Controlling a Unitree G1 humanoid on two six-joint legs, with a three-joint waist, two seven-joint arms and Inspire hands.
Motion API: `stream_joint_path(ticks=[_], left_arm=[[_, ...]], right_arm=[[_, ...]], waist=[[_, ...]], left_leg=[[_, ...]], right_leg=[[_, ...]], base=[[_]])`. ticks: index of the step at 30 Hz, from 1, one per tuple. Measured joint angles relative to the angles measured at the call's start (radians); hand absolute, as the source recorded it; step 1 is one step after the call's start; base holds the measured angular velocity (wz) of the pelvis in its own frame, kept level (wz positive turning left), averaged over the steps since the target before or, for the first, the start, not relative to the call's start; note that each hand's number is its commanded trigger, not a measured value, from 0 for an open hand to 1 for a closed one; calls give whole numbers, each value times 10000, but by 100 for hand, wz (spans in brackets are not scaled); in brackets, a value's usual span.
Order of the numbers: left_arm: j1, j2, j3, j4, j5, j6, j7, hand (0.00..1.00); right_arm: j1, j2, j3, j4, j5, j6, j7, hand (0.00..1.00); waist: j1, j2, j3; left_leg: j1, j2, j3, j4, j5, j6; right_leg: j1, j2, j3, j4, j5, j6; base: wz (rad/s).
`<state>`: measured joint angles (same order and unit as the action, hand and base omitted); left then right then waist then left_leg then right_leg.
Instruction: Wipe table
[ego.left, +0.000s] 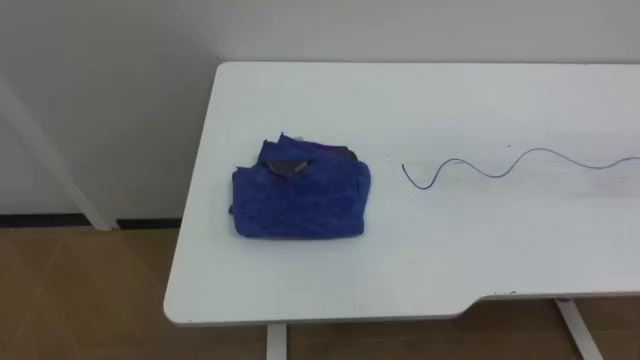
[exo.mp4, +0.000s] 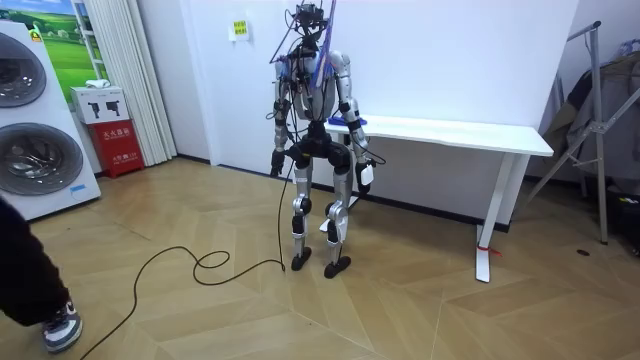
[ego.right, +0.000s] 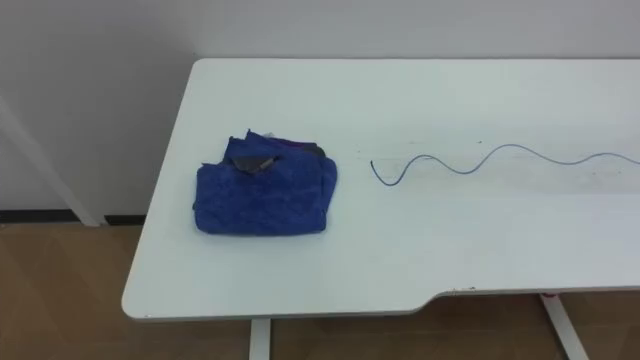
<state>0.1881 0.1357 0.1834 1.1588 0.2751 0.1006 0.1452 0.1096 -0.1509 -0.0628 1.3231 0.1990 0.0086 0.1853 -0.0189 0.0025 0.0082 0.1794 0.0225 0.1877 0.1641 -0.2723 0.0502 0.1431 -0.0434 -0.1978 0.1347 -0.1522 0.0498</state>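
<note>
A crumpled blue cloth (ego.left: 300, 197) lies on the white table (ego.left: 450, 260) near its left end, with a dark patch showing in its top fold. To the cloth's right a thin blue wavy line (ego.left: 500, 166) runs across the tabletop toward the right edge. In the room view I stand at the table's (exo.mp4: 450, 131) left end, facing it and the wall. My arms hang down, the left hand (exo.mp4: 275, 166) by my hip and the right hand (exo.mp4: 364, 178) below the table's edge. Both hands are away from the cloth.
The table's far edge stands against a white wall, with wooden floor in front of it and to its left. A washing machine (exo.mp4: 30, 120) and a red box (exo.mp4: 118, 145) stand at the room view's left. A person's leg and shoe (exo.mp4: 60, 325) show at lower left.
</note>
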Motion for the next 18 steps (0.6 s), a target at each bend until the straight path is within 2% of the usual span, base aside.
stream_joint_path(ticks=[13,18], left_arm=[[-119,24,119,3,-80,-8,-23,0],[124,0,600,5,-46,34,-74,0]], right_arm=[[-18,-15,-11,55,-5,71,-1,0],[152,-41,-201,117,256,184,-7,0]], waist=[[37,-24,-4],[43,-3,-32]], left_leg=[[7,-1,7,-40,-1,0],[61,2,6,-116,-1,0]], right_leg=[[-26,15,18,6,0,0],[-5,32,97,4,0,0]], base=[[0],[0]])
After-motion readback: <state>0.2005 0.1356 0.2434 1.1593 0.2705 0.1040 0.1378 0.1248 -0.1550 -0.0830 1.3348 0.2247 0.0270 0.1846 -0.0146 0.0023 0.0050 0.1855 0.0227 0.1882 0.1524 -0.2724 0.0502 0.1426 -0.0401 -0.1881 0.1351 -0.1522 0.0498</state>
